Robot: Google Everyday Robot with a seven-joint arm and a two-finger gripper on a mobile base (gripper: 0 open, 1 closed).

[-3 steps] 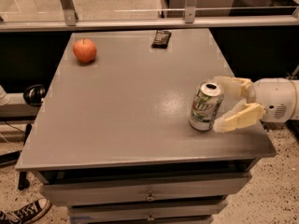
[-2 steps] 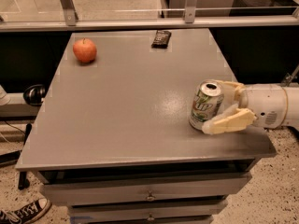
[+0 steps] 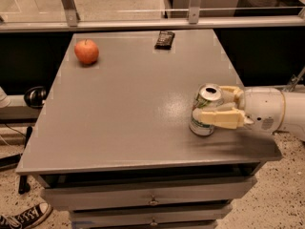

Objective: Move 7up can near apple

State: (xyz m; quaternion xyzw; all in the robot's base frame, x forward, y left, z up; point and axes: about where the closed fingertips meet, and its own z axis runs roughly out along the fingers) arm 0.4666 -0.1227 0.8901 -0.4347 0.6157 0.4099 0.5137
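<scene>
The 7up can (image 3: pixel 200 127), silver-topped with a white and green label, stands upright near the right front edge of the grey table (image 3: pixel 128 109). My gripper (image 3: pixel 212 104) reaches in from the right. Its cream fingers (image 3: pixel 223 118) are closing around the can, one across the front and one behind it. The can's base rests on the table. The red-orange apple (image 3: pixel 86 51) sits at the far left corner of the table, far from the can.
A flat dark packet (image 3: pixel 164 39) lies at the far edge of the table, middle. A metal rail (image 3: pixel 143 23) runs behind the table. Drawers (image 3: pixel 152 202) sit below the front edge. A sneaker (image 3: pixel 19 218) is on the floor at bottom left.
The near finger has swung in from apart to press against the can's front. The can has shifted slightly to the left.
</scene>
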